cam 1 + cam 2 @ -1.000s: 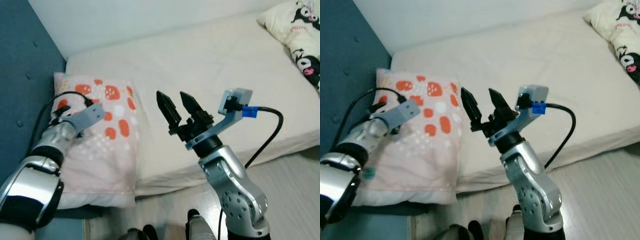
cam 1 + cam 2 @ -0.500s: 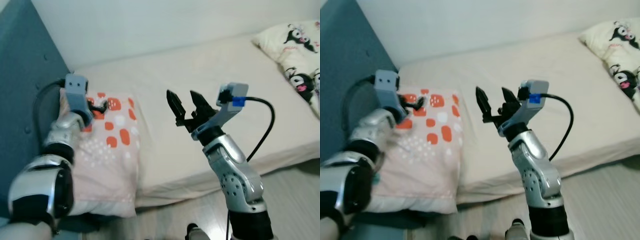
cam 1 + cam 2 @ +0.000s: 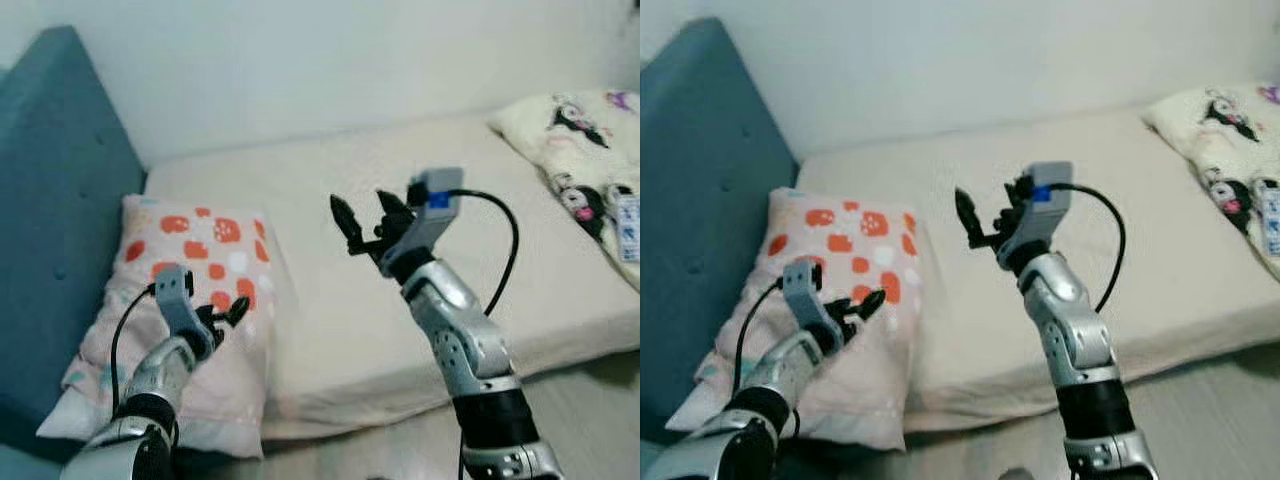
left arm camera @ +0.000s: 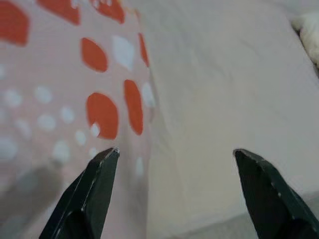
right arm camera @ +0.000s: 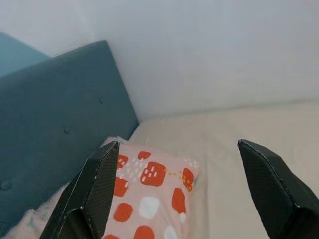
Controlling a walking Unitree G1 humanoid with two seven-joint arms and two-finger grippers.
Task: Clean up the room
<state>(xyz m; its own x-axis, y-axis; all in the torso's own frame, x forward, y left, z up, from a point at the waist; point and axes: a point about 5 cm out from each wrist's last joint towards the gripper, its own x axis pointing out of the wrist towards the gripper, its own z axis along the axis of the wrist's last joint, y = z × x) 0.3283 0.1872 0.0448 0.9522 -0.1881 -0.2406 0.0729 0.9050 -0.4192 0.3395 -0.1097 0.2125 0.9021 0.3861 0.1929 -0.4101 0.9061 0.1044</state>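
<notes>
A pink pillow [image 3: 190,255] with red and white spots lies at the head end of the cream mattress [image 3: 320,165], leaning on the blue headboard [image 3: 60,170]. My left gripper [image 3: 228,312] hovers open just above the pillow's lower right part, close to its edge; the left wrist view shows its open gripper [image 4: 175,152] over the spotted pillow [image 4: 75,89] and the mattress [image 4: 224,84]. My right gripper [image 3: 360,205] is raised above the middle of the mattress, open and empty, and points towards the pillow [image 5: 149,199] and headboard [image 5: 60,99].
A cream cushion or blanket [image 3: 575,150] printed with black cartoon figures lies at the far right of the bed. A white wall [image 3: 330,60] runs behind the bed. Pale floor [image 3: 590,400] shows below the mattress edge at the right.
The camera has shifted and takes in more of the wall. My left arm has come down from the pillow's top to its lower right part. The right gripper stays raised and open.
</notes>
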